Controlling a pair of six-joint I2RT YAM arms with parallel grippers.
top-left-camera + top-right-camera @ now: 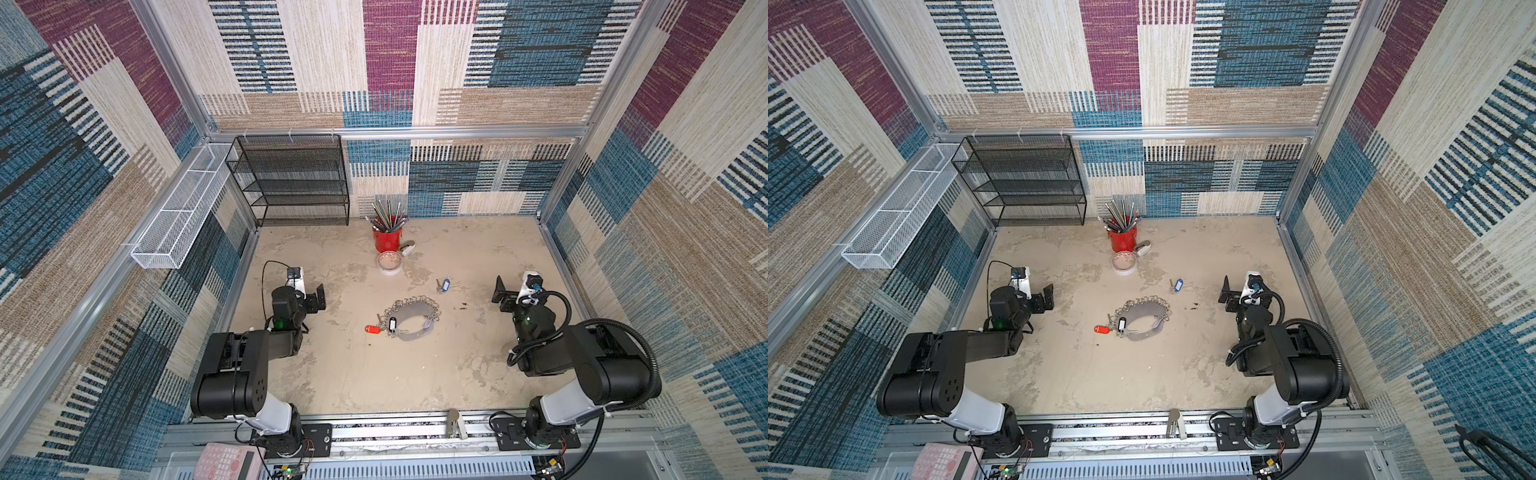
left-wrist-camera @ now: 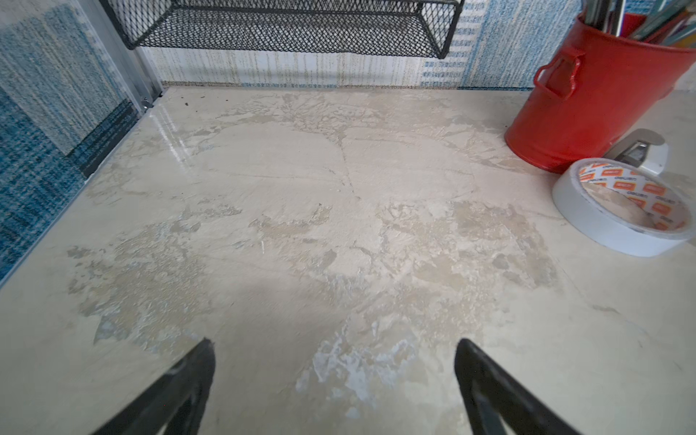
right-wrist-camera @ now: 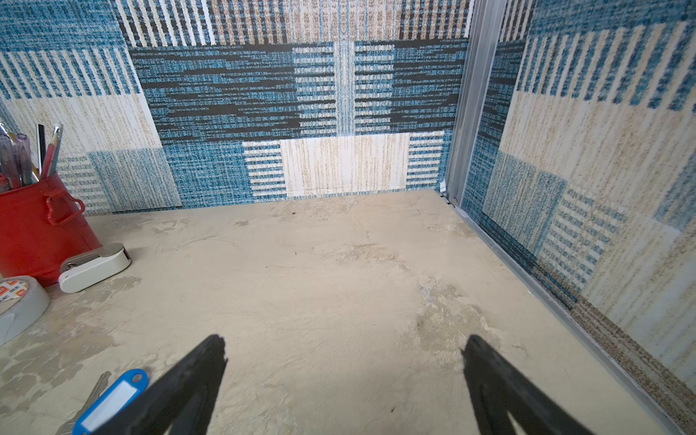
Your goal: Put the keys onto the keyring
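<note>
- The keyring (image 1: 412, 318) is lying flat in the middle of the table (image 1: 353, 374) in both top views, between the left arm (image 1: 232, 365) and the right arm (image 1: 598, 365) and touching neither. Its split rings are lining the far outer edge, so a key is probably best fed to a ring there while the other gripper is pinning the gray plate.
- The blue-tagged key (image 1: 445, 285) is lying loose, well apart from the keyring and nearer the right arm. It is looking like the one to fetch, and pinching its plastic tag rather than the thin blade seems the safer hold.
- The red-tagged key (image 1: 372, 329) and the black-and-white-tagged key (image 1: 392, 323) are resting against the keyring's left end; whether they are threaded cannot be told.
- Both arms are sitting folded at the table's sides, wrists low and pointing toward the far wall (image 1: 457, 183).
- The left gripper (image 2: 333, 346) is hovering over bare table, fingers spread wide, holding nothing.
- The right gripper (image 3: 344, 344) is hanging near the blue-tagged key, fingers likewise spread and empty — a short sideways shift looks sufficient for the reach.
</note>
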